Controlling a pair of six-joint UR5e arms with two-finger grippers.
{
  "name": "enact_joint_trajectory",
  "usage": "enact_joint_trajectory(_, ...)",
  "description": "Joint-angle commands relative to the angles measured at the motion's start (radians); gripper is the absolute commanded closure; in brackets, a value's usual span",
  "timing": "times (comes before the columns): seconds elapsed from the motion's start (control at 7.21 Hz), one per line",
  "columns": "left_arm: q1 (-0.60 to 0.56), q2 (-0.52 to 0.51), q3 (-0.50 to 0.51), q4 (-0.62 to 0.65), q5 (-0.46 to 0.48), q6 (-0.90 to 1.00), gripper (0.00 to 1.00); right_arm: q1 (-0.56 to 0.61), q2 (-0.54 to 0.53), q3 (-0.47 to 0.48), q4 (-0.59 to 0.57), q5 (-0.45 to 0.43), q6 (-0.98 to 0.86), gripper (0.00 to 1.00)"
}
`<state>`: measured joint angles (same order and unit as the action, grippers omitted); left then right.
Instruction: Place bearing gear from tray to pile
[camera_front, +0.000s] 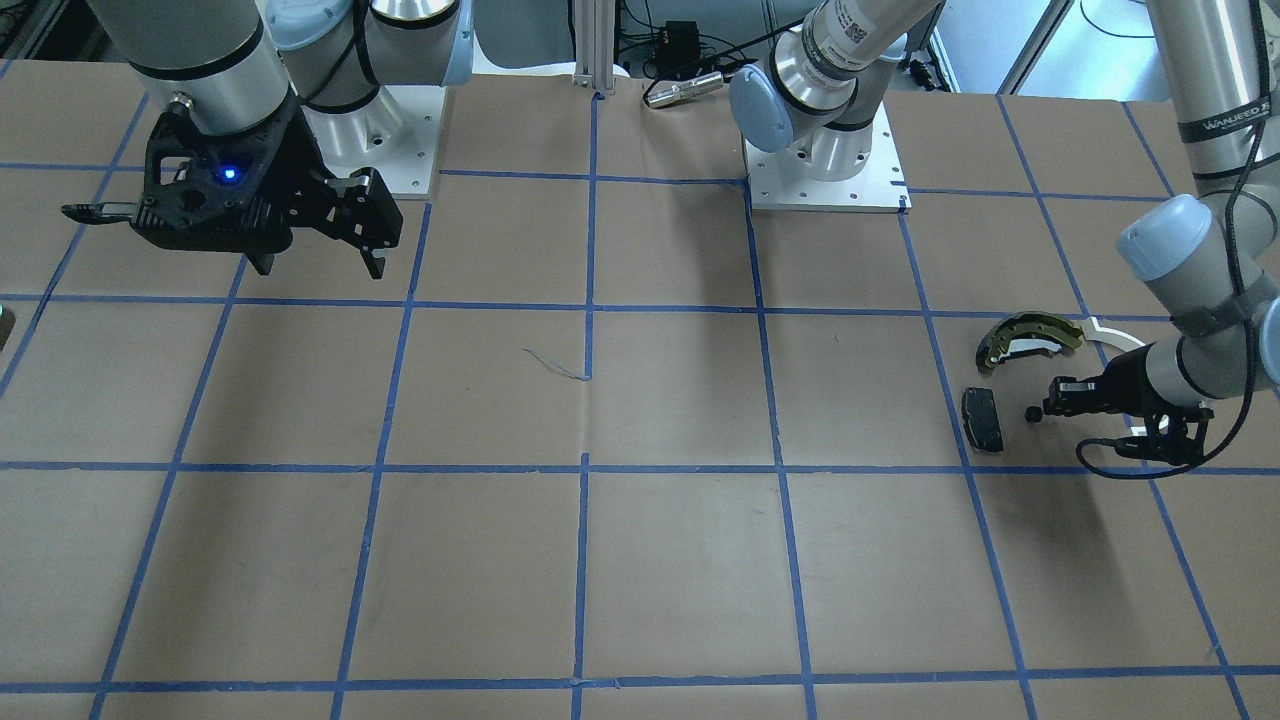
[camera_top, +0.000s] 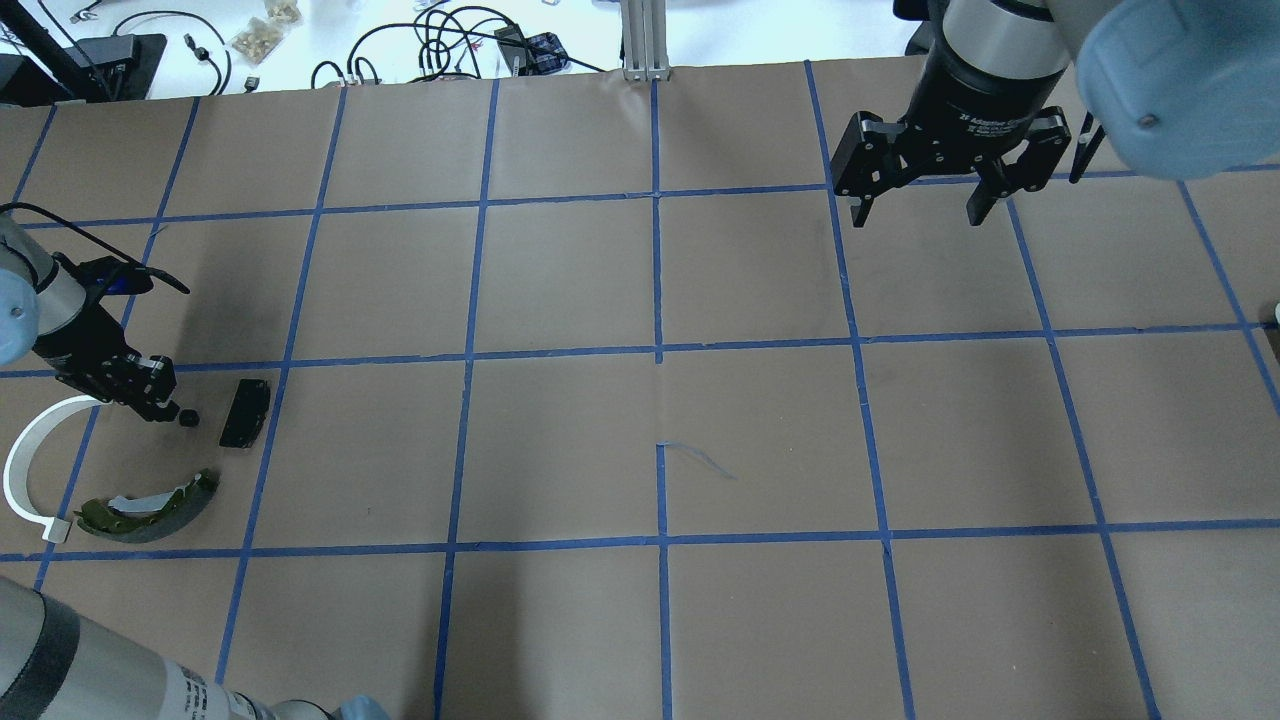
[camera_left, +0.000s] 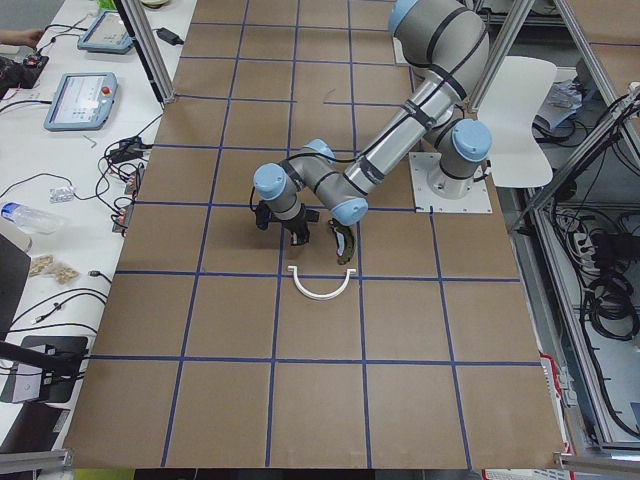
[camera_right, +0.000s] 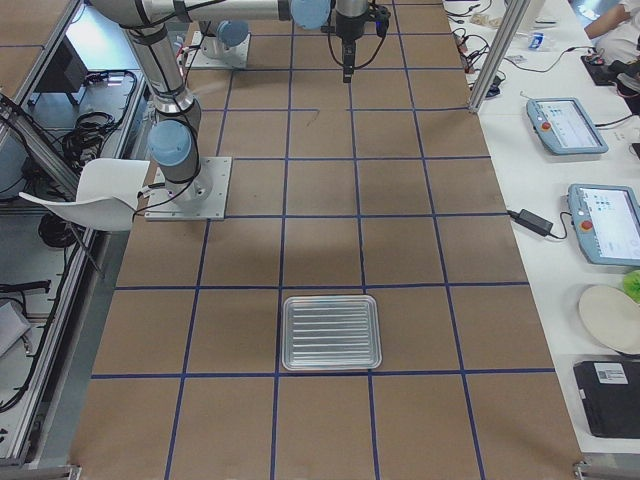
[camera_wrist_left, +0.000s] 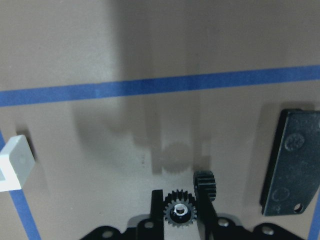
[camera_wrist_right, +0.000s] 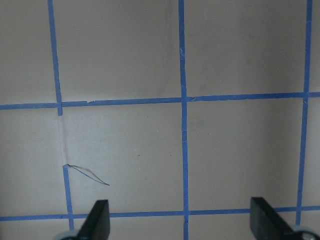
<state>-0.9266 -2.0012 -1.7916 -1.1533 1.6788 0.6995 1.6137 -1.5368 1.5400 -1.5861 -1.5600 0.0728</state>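
Note:
The bearing gear (camera_wrist_left: 180, 212), a tiny black toothed part with a pale centre, sits between the fingers of my left gripper (camera_wrist_left: 181, 214), which is opening low over the paper. It shows as a black knob (camera_front: 1033, 414) at the tips of the left gripper (camera_front: 1047, 409), and in the overhead view (camera_top: 187, 417). The pile lies around it: the dark grey pad (camera_front: 982, 420) (camera_wrist_left: 292, 170), the olive-gold shoe (camera_front: 1030, 338) and the white arc strip (camera_top: 25, 470). My right gripper (camera_top: 915, 210) is open and empty, far off. The tray (camera_right: 331, 332) is empty.
The table is covered in brown paper with a blue tape grid (camera_front: 590, 380). The arm bases (camera_front: 825, 170) stand at the robot's edge. Tablets and cables lie on the white side bench (camera_right: 565, 125).

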Motion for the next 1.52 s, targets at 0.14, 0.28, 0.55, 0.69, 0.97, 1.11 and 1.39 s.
enact_joint_trajectory(0.14,0.000,0.002,0.001,-0.002,0.001,0.000,0.36,0.000,0.001,0.000,0.000,0.000,0.001,0.00)
enact_joint_trajectory(0.28,-0.001,0.007,0.011,-0.008,0.002,0.000,0.34,0.000,0.001,0.000,0.000,0.000,0.001,0.00)
enact_joint_trajectory(0.55,-0.024,0.022,0.053,-0.017,0.001,-0.014,0.27,0.000,0.003,0.000,0.000,0.000,-0.001,0.00)
enact_joint_trajectory(0.69,-0.046,0.034,0.102,-0.076,-0.011,-0.085,0.21,0.000,0.003,-0.003,0.000,0.001,0.002,0.00)
enact_joint_trajectory(0.97,-0.174,0.077,0.219,-0.204,-0.013,-0.156,0.16,-0.001,0.003,-0.001,0.002,0.000,-0.001,0.00)
enact_joint_trajectory(1.11,-0.248,0.111,0.280,-0.292,-0.013,-0.273,0.16,-0.001,0.004,0.000,0.002,0.000,-0.001,0.00)
enact_joint_trajectory(1.39,-0.368,0.192,0.362,-0.385,-0.022,-0.371,0.09,-0.001,0.004,0.000,0.005,0.000,-0.001,0.00)
